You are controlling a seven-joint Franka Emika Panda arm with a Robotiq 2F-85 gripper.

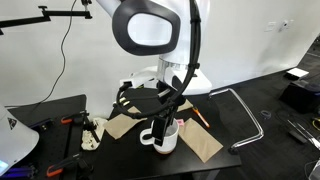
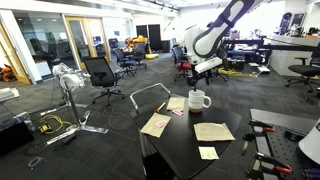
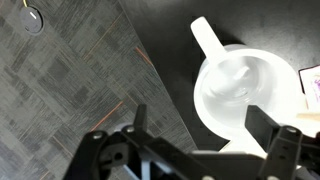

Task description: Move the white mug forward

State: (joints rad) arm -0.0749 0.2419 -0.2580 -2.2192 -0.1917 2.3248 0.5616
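In an exterior view, the arm point(image 1: 190, 50) is bent downward, the gripper point(image 1: 166, 108) held just above the mug point(image 1: 165, 138). In an exterior view, the mug point(image 2: 198, 100) is seen on the table point(image 2: 180, 150), under the gripper point(image 2: 205, 68). In the wrist view, the jaws are spread, and the mug point(image 3: 240, 95) is seen below the fingers point(image 3: 265, 130).

A round-edged black table point(image 2: 185, 160) stands on grey carpet point(image 3: 60, 70). Three tan paper sheets lie flat on it, two of them close together: one near the edge point(image 2: 155, 124), one toward the middle point(image 2: 213, 131), one farther back point(image 2: 177, 103). A small yellow sticky note point(image 2: 208, 153) lies beside the middle sheet. A black office chair point(image 2: 101, 75) stands on the carpet, well away from the table.
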